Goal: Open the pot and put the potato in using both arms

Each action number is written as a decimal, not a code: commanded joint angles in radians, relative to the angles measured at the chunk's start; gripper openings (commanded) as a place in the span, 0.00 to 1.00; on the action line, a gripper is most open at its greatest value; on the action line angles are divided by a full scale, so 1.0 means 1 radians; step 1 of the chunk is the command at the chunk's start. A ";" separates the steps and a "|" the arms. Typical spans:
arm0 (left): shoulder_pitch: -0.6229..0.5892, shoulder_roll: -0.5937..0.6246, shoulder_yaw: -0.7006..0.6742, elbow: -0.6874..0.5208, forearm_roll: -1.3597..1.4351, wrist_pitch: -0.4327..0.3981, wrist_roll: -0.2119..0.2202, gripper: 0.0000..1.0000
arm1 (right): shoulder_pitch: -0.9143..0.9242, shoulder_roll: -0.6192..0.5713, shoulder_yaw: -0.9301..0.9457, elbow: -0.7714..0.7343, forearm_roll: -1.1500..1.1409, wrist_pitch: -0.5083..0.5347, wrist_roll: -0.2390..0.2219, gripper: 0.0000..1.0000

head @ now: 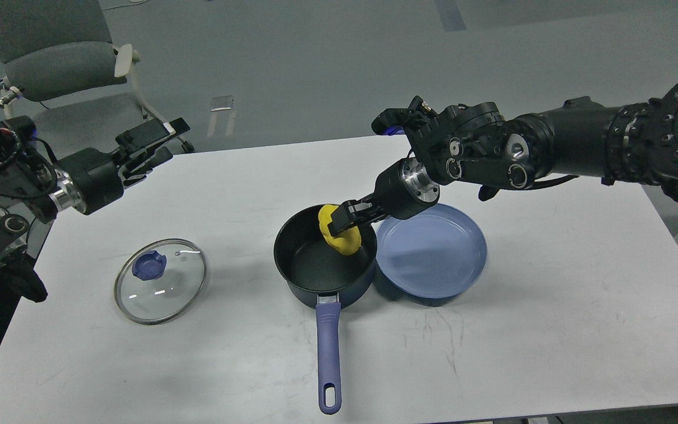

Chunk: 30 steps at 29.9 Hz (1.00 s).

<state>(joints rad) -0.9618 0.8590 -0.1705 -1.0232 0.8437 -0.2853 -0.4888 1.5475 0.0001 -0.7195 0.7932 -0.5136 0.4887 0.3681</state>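
Grey floor and a grey chair point(50, 65) sit behind your white desk point(551, 306). At far left, your left gripper point(153, 141) hovers over the desk's back corner, its fingers spread apart and holding nothing. Just right of it, nearer you, the glass lid point(161, 280) lies flat on the desk, well apart from the pot point(322, 259), whose purple handle points toward you. Your right gripper point(342, 227) is clamped on the yellow potato point(342, 240), up at the pot's back rim. A blue plate point(431, 250) touches the pot's right wall.
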 commanded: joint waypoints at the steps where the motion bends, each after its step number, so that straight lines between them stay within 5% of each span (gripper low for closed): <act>1: 0.000 0.000 0.002 0.000 0.000 0.000 0.000 0.98 | -0.004 0.000 0.002 0.000 0.001 0.000 0.000 0.86; 2: 0.000 0.000 0.002 0.000 0.000 0.000 0.000 0.98 | -0.004 0.000 0.003 -0.002 0.003 0.000 0.000 0.95; 6: 0.000 0.000 0.002 0.000 0.000 0.000 0.000 0.97 | -0.004 0.000 0.006 -0.003 0.003 0.000 -0.001 1.00; 18: 0.003 0.000 -0.001 0.000 -0.003 -0.003 0.000 0.98 | 0.013 0.000 0.207 -0.074 0.040 0.000 0.000 1.00; 30: 0.043 -0.074 -0.004 0.018 -0.346 0.002 0.000 0.98 | -0.208 -0.397 0.649 -0.084 0.044 0.000 0.011 1.00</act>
<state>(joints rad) -0.9342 0.8031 -0.1748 -1.0110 0.5884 -0.2863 -0.4886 1.4176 -0.3024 -0.1970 0.7113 -0.4688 0.4888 0.3788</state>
